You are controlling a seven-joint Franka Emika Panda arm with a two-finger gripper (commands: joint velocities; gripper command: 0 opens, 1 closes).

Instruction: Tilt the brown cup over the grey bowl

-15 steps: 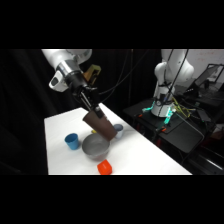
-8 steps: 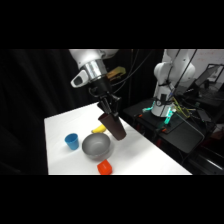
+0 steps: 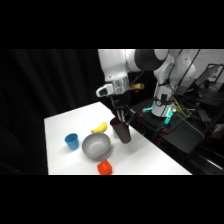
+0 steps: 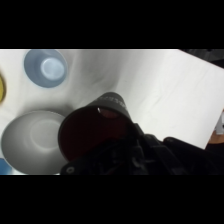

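Gripper (image 3: 121,118) is clamped on the rim of the tall dark brown plastic cup (image 3: 121,131), which hangs nearly upright above the white bench (image 3: 150,155), just beside the wide grey bowl (image 3: 96,145). Wrist view: cup (image 4: 92,131) mouth faces the camera, bowl (image 4: 30,142) alongside. Small blue cup (image 3: 72,141), yellow object (image 3: 100,127) and orange-red cup (image 3: 104,167) sit nearby.

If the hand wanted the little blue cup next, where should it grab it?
By the rim, coming straight down from above. The blue cup stands upright with its mouth open upward, apart from the bowl, so one finger could probably slip inside and one outside the wall.
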